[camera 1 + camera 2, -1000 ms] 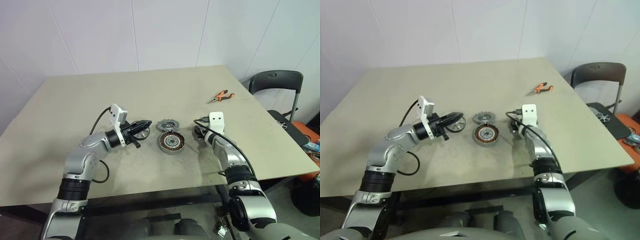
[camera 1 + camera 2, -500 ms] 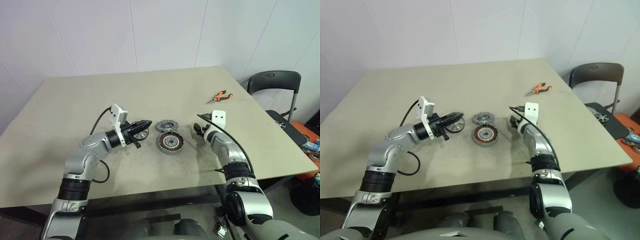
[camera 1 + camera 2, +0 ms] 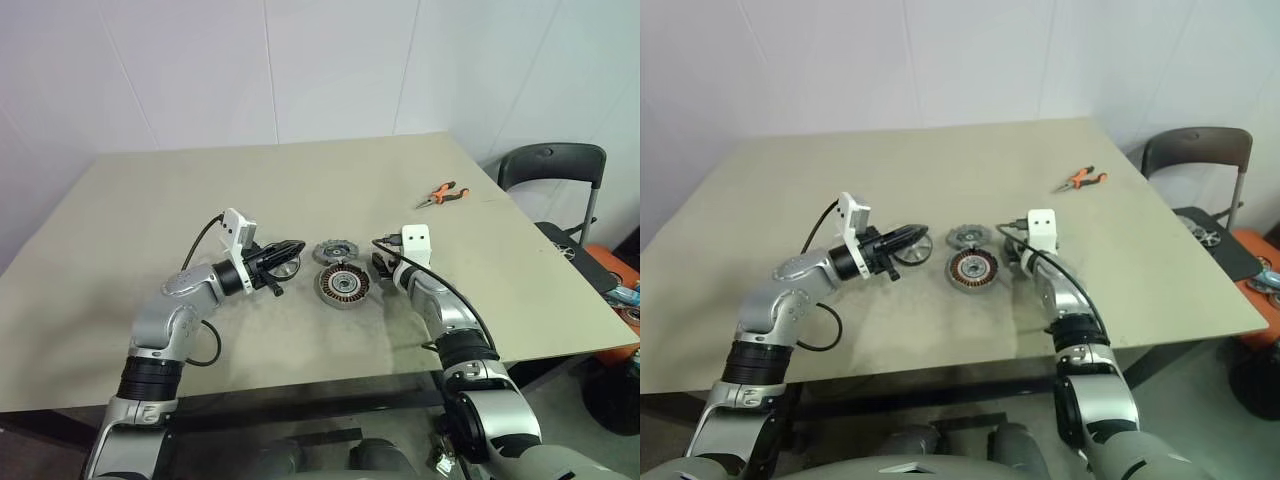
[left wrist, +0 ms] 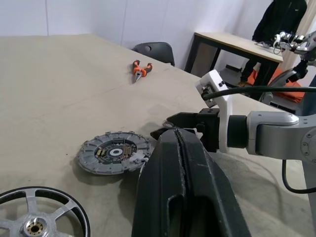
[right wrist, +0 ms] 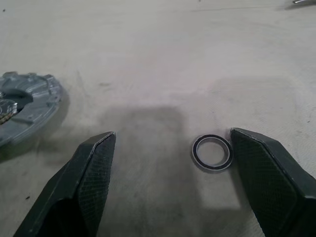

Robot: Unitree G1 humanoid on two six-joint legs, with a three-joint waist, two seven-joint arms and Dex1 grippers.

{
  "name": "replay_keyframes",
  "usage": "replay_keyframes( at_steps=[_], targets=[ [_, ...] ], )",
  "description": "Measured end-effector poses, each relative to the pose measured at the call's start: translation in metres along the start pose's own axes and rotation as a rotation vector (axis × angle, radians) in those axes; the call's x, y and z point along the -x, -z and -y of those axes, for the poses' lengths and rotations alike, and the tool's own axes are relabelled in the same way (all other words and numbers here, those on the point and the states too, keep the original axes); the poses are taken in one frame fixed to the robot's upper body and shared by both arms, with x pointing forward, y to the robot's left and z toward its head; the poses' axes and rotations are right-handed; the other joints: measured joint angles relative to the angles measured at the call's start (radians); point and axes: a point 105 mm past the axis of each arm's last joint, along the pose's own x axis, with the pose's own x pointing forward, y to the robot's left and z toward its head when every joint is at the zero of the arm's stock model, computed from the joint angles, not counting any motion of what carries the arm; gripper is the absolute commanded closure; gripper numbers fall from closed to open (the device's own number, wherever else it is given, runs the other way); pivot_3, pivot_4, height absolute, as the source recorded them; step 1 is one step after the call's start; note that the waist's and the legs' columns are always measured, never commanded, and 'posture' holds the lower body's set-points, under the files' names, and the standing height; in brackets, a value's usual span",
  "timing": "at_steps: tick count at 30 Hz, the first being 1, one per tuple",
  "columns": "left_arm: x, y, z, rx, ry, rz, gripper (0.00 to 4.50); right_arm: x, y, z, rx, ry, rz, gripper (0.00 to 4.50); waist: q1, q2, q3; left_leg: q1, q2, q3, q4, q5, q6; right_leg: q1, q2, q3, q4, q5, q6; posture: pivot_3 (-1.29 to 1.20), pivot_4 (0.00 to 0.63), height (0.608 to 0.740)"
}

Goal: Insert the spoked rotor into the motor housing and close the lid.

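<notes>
The motor housing (image 3: 343, 286), copper windings showing, sits mid-table with the grey lid (image 3: 334, 250) lying just behind it. Left of them the spoked rotor (image 3: 285, 266) lies flat on the table. My left gripper (image 3: 297, 246) hovers level just above the rotor, fingers shut with nothing between them; in the left wrist view the rotor (image 4: 34, 217) lies beside the fingers (image 4: 182, 168). My right gripper (image 3: 380, 262) is open, low over the table right beside the housing. Between its fingers lies a small black ring (image 5: 212, 152), with the lid's edge (image 5: 24, 108) off to one side.
Orange-handled pliers (image 3: 441, 192) lie at the table's far right. A dark chair (image 3: 550, 170) stands beyond the right edge. The table (image 3: 200, 190) has wide bare room at the back and on the left.
My right gripper has slid left, from well right of the housing to close beside it, staying open. The left gripper and the parts have not moved.
</notes>
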Motion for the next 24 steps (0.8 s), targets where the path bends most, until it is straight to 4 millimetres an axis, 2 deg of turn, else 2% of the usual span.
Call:
replay_keyframes(
  at_steps=[6,12,17,23,24],
  targets=[
    [0.001,0.001,-0.001,0.003,-0.01,-0.003,4.5,0.001,0.001,0.013,-0.031,0.048,-0.001,0.63,0.023,0.0,0.0,0.0,0.0,0.0,0.002,-0.001,-0.001,0.001,0.0,0.0,-0.001,0.0,0.0,0.0,0.0,0.74],
    [0.001,0.001,0.001,-0.003,-0.007,-0.001,4.5,0.001,0.001,0.013,-0.025,0.052,0.001,0.63,0.024,0.0,0.0,0.0,0.0,0.0,0.001,-0.001,-0.001,0.001,0.0,0.0,-0.001,0.0,0.0,0.0,0.0,0.74],
    [0.001,0.001,0.002,-0.004,-0.005,-0.001,4.5,0.003,0.003,0.019,0.0,0.069,0.005,2.2,0.023,0.0,0.0,0.0,0.0,0.0,-0.001,-0.001,0.0,0.0,0.0,0.0,-0.002,0.0,0.0,0.0,0.0,0.74],
    [0.0,0.0,0.002,-0.005,-0.003,0.001,4.5,0.004,0.002,0.019,0.004,0.069,-0.001,2.2,0.022,0.0,0.0,0.0,0.0,0.0,-0.002,0.0,0.0,0.0,0.0,0.0,-0.002,-0.001,0.0,0.0,0.0,0.74],
    [0.0,0.0,0.002,-0.005,-0.003,0.001,4.5,0.004,0.002,0.019,0.004,0.07,-0.001,2.38,0.022,0.0,0.0,0.0,0.0,0.0,-0.002,0.0,0.0,0.0,0.0,0.0,-0.002,-0.001,0.0,0.0,0.0,0.74]
  ],
)
